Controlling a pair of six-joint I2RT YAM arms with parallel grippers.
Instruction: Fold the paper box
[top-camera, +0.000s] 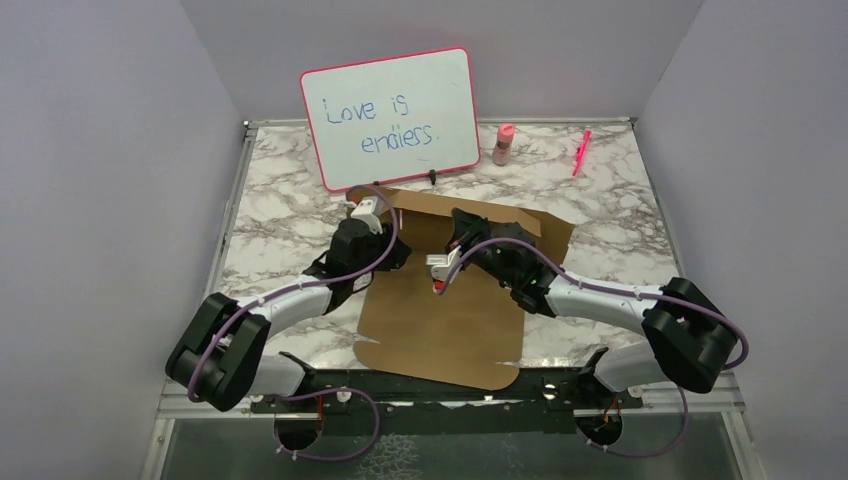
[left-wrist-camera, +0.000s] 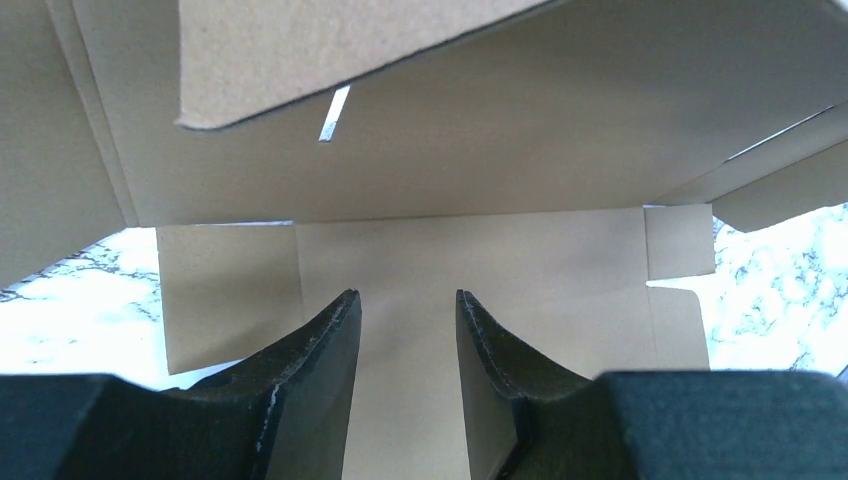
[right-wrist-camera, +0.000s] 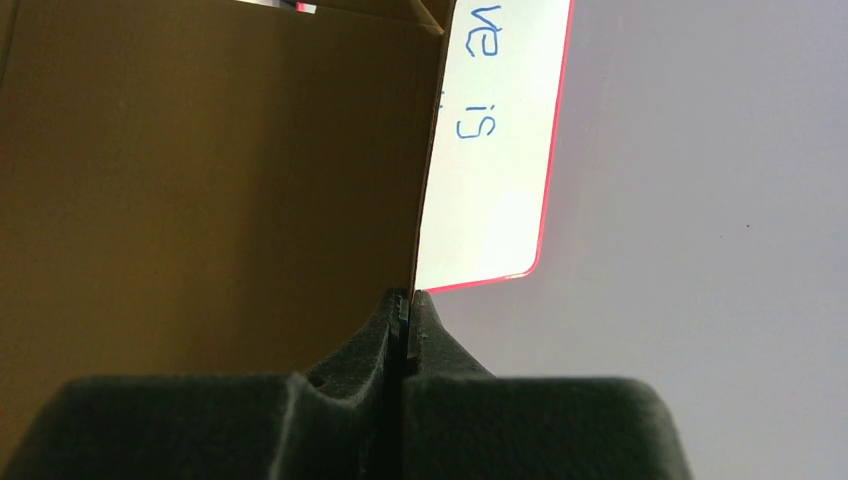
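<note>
The paper box (top-camera: 440, 325) is a brown cardboard sheet lying on the marble table, with its far part raised as a wall (top-camera: 520, 222). My left gripper (left-wrist-camera: 408, 300) is open and empty. It sits low over the flat cardboard floor (left-wrist-camera: 400, 260), facing the raised wall, with a flap (left-wrist-camera: 330, 50) overhead. In the top view it is at the sheet's left side (top-camera: 392, 248). My right gripper (right-wrist-camera: 405, 297) is shut on the edge of a raised cardboard panel (right-wrist-camera: 200, 170); in the top view it is near the wall's middle (top-camera: 460, 228).
A pink-framed whiteboard (top-camera: 392, 115) stands just behind the box and shows past the panel in the right wrist view (right-wrist-camera: 495, 150). A pink bottle (top-camera: 503, 143) and a pink marker (top-camera: 581, 151) lie at the back right. Grey walls close in the table.
</note>
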